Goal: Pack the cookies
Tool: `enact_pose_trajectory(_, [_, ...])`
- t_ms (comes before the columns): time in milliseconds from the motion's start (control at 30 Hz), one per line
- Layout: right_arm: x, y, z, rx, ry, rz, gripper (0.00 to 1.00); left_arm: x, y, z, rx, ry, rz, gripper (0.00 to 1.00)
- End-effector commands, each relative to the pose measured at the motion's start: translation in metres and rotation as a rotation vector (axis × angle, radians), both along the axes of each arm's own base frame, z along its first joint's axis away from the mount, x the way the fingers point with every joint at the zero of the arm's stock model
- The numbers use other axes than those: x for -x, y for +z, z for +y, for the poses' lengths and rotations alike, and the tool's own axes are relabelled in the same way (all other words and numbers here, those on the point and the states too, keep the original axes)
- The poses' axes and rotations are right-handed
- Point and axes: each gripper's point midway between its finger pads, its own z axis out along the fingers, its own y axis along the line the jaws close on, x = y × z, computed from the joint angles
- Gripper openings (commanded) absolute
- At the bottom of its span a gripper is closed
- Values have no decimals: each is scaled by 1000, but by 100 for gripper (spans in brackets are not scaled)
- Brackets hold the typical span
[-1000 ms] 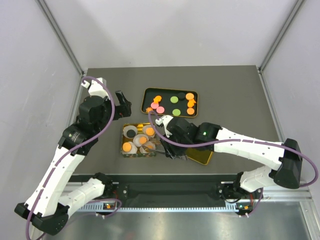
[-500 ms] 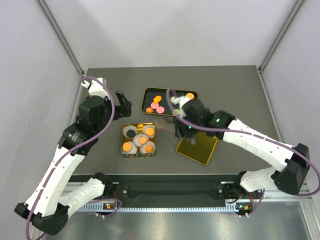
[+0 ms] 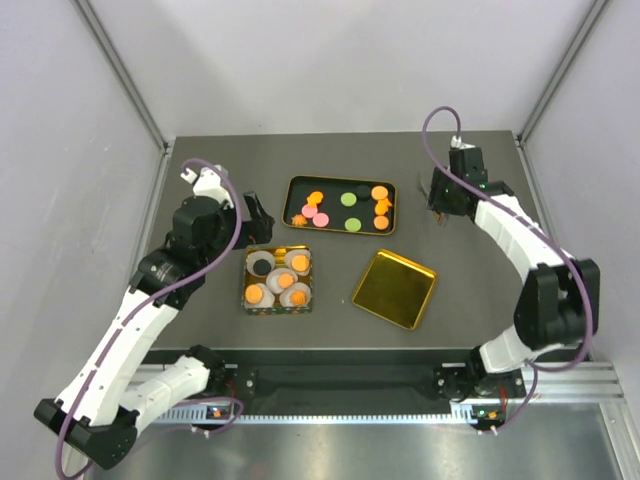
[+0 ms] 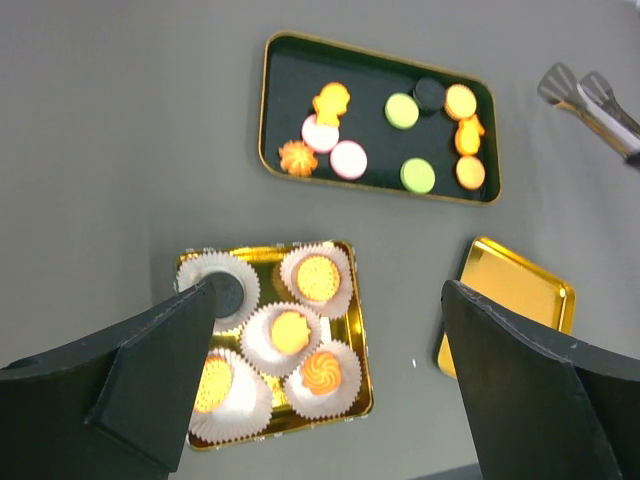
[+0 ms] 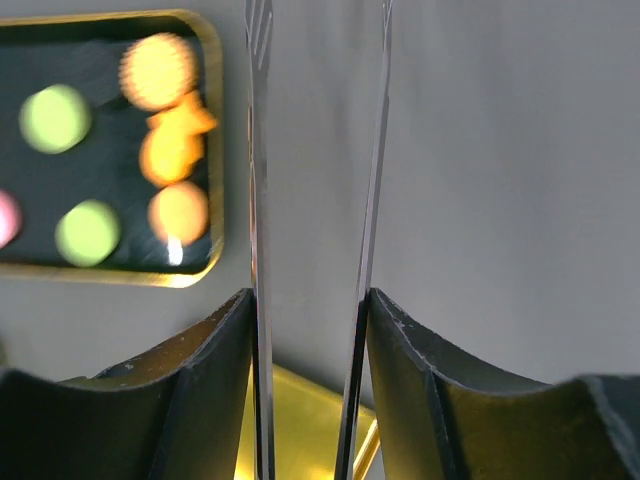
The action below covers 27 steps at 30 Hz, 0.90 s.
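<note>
Loose cookies (image 3: pixel 380 193), orange, pink, green and dark, lie in a dark tray (image 3: pixel 340 180) at the table's far middle. Several more cookies (image 3: pixel 280 282) sit in white paper cups inside a gold box (image 3: pixel 246 300). My left gripper (image 3: pixel 250 215) is open and empty; in the left wrist view it hangs (image 4: pixel 328 290) high above the gold box (image 4: pixel 360 400). My right gripper (image 3: pixel 445 200) is shut on metal tongs (image 5: pixel 258 200), right of the tray, over bare table. The tongs' tips (image 4: pixel 590 100) hold nothing. The tray's cookies (image 5: pixel 160 70) show left of the tongs.
A gold lid (image 3: pixel 394 288) lies upside down right of the gold box, also in the left wrist view (image 4: pixel 515 300) and under my right gripper's view (image 5: pixel 300 420). The enclosure's grey walls stand left, right and behind.
My right arm swung with the tongs from over the gold box, past the dark tray, to the table's far right. My left arm shifted slightly right.
</note>
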Motion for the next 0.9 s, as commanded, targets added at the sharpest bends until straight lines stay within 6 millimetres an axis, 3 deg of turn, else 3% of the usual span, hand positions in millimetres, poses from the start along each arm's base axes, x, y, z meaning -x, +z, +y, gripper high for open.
enact_pose_trajectory(0, [-46, 12, -21, -10, -91, -98, 47, -2, 5, -7, 46, -18, -25, 99])
enact_pose_trajectory(167, [-73, -24, -44, 20, -153, -40, 52, 3, -8, -3, 38, -7, 0, 99])
enact_pose_trajectory(533, [-85, -79, -67, 20, -176, 80, 62, 1, -36, -10, 46, -12, 70, 99])
enact_pose_trajectory(767, [-81, -85, -74, 11, -184, 109, 89, -6, -52, -11, 43, 20, 124, 99])
enact_pose_trajectory(867, [-77, -71, -73, 0, -185, 90, 92, -10, -58, -9, 41, 45, 142, 99])
